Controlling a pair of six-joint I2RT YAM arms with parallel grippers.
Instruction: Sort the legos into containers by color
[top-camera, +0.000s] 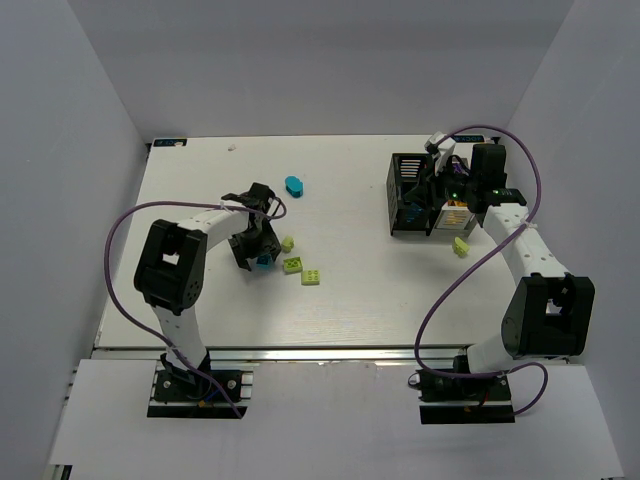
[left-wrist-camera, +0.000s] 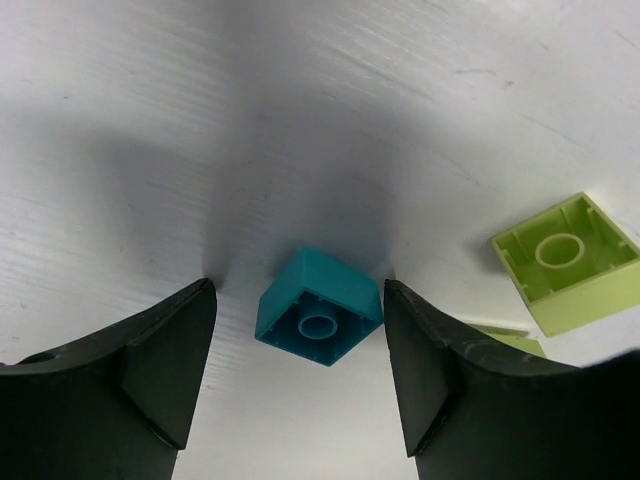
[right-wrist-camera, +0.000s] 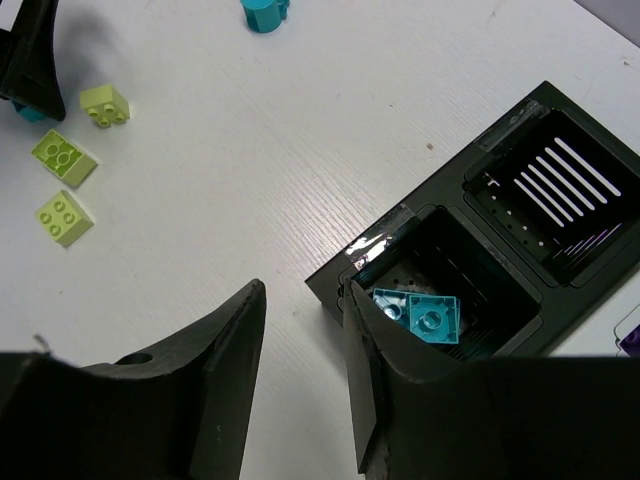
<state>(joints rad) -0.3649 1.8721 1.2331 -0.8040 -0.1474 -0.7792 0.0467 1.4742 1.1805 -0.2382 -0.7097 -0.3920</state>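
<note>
Left wrist: my left fingers (left-wrist-camera: 150, 380) stand wide around a teal brick (left-wrist-camera: 320, 308); my right fingers (right-wrist-camera: 210, 400) hang narrowly parted, empty.

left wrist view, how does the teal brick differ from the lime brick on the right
Colour: the teal brick is blue-green, while the lime brick is pale yellow-green.
Place: the teal brick sits in the gap of the open left tool, while the lime brick lies outside that gap, off to the right.
Shared: both rest on the white table, and each shows a hollow underside with one round tube.
</note>
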